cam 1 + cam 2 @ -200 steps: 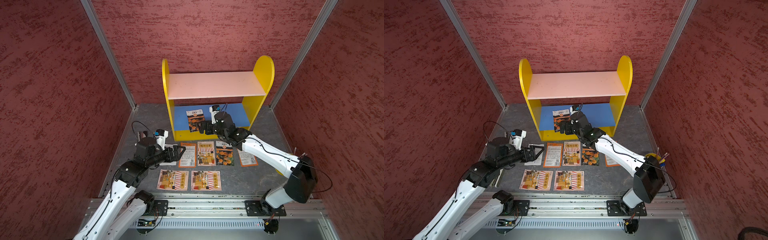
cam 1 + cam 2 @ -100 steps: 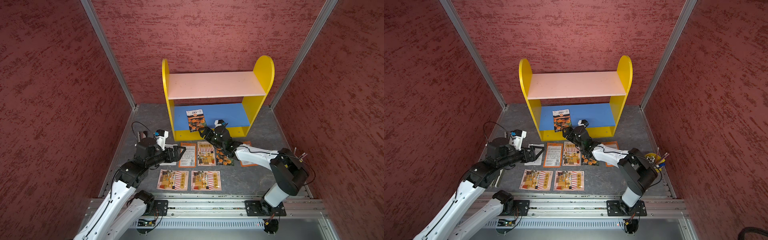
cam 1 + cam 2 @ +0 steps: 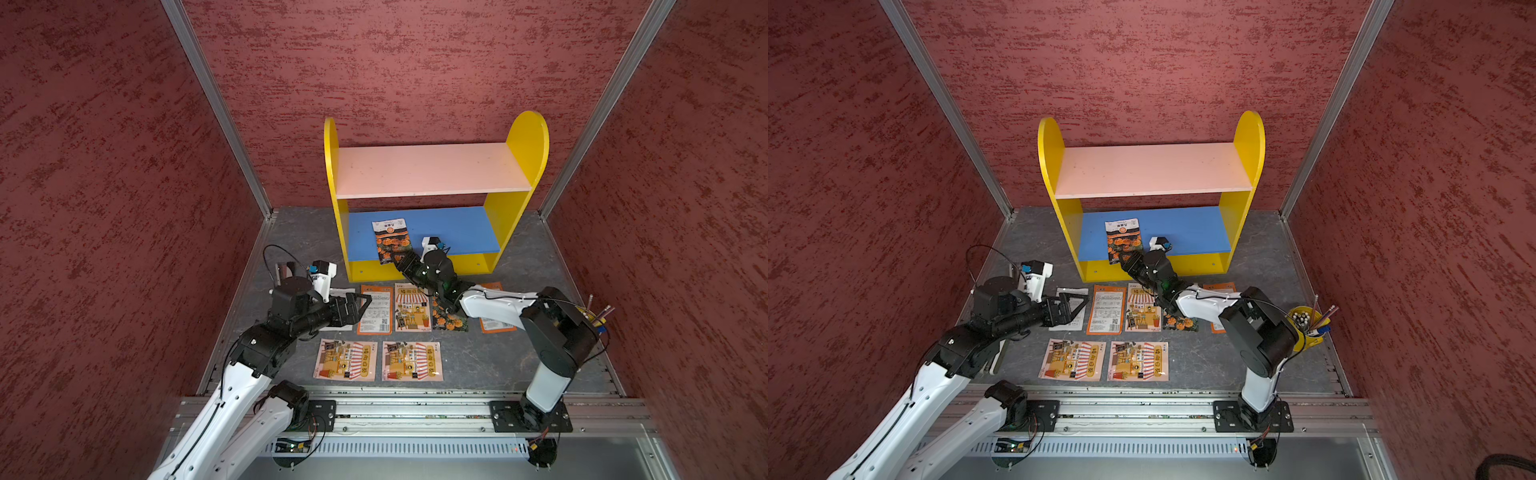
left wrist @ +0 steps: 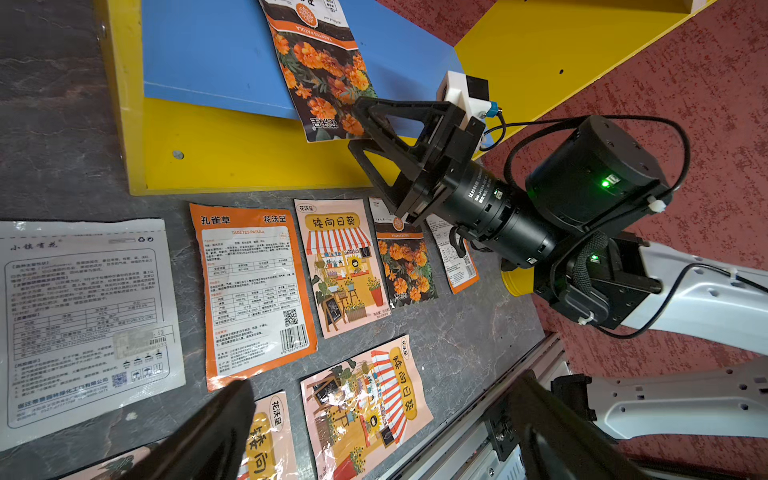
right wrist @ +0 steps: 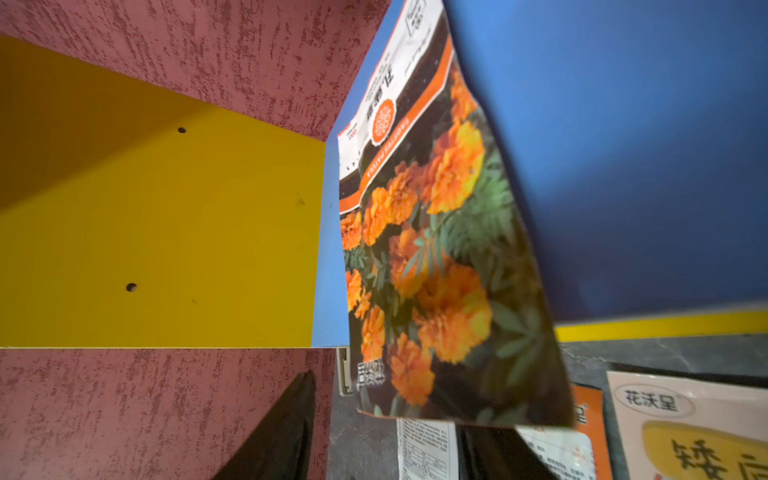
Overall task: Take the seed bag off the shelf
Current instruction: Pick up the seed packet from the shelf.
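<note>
The shelf (image 3: 528, 137) stands at the back, with a pale pink upper board (image 3: 428, 170) and a blue lower board (image 3: 457, 232). The seed bag (image 3: 390, 241), dark with orange marigolds, lies on the blue board, and its near end hangs over the front edge (image 4: 324, 70). My right gripper (image 3: 397, 259) is at that overhanging end. Its jaws are still apart, with the bag's edge (image 5: 436, 249) between them. My left gripper (image 3: 361, 305) hovers open and empty over the floor packets at the left.
Several seed packets lie flat on the grey floor in front of the shelf, among them an orange one (image 3: 376, 309) and two pink ones (image 3: 347, 359) (image 3: 411, 360). A yellow cup of pencils (image 3: 1308, 328) stands at the right. Red walls enclose the cell.
My right gripper has drawn back and down from inside the lower tier to the bag's overhanging end, and its jaws have narrowed. The left arm and the bag have not moved.
</note>
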